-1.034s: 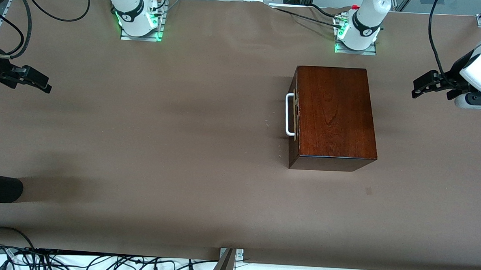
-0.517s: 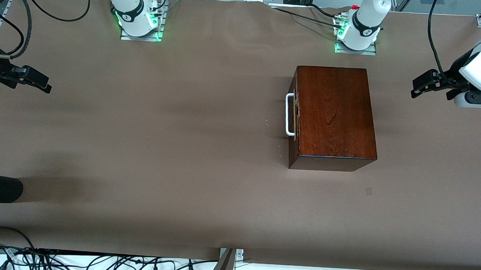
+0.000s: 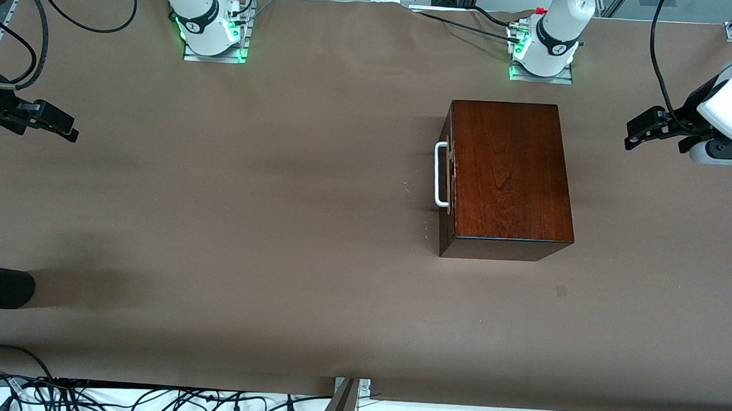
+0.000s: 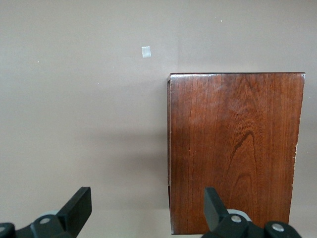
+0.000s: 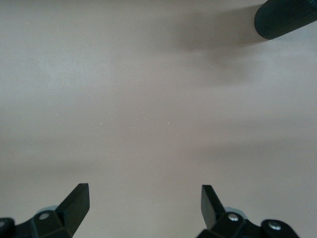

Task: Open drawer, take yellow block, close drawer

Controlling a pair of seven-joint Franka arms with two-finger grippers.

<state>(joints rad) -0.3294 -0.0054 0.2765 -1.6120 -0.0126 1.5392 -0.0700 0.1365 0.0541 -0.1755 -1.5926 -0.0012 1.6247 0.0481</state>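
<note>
drawer shut in mahogany box, white handle facing right arm's end | left gripper over table beside box, jaws wide, empty | right gripper well apart from box, jaws wide, empty
</note>
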